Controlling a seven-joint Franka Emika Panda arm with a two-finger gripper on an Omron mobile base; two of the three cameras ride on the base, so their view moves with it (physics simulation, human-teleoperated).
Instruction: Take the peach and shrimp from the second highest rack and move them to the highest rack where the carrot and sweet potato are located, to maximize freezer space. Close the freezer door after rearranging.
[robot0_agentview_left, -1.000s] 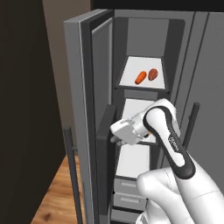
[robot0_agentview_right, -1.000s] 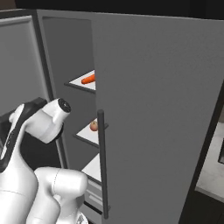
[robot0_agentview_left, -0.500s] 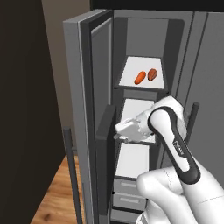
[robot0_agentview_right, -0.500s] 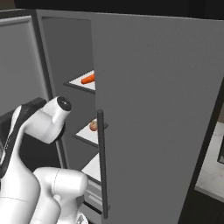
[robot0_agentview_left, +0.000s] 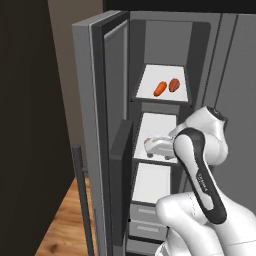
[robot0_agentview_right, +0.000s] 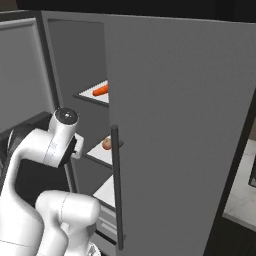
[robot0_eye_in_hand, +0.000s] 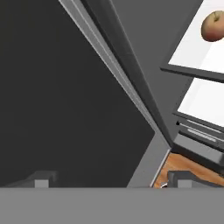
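Note:
The peach (robot0_eye_in_hand: 213, 25) lies on the white second highest rack (robot0_eye_in_hand: 192, 48), at the upper right of the hand view; it also peeks out beside the closed door as a peach (robot0_agentview_right: 107, 144). The shrimp is hidden. On the highest rack (robot0_agentview_left: 165, 95) lie the orange carrot (robot0_agentview_left: 160, 89) and the brown sweet potato (robot0_agentview_left: 174, 84). My gripper (robot0_agentview_left: 148, 146) hovers at the front of the second rack (robot0_agentview_left: 160, 125), pointing toward the open door. Its fingertips (robot0_eye_in_hand: 41, 179) stand wide apart, open, with nothing between them; my gripper (robot0_eye_in_hand: 109, 181) faces the dark inner side of the door.
The freezer door (robot0_agentview_left: 102, 125) stands open to the left, with a dark bin (robot0_agentview_left: 121, 150) on its inside close to my hand. Grey drawers (robot0_agentview_left: 145, 220) sit below the racks. The neighbouring closed door (robot0_agentview_right: 175, 125) with its long handle (robot0_agentview_right: 116, 185) is on the right.
The jaws have spread wider. The hand has shifted slightly right, deeper toward the second rack, and the elbow has sunk a little.

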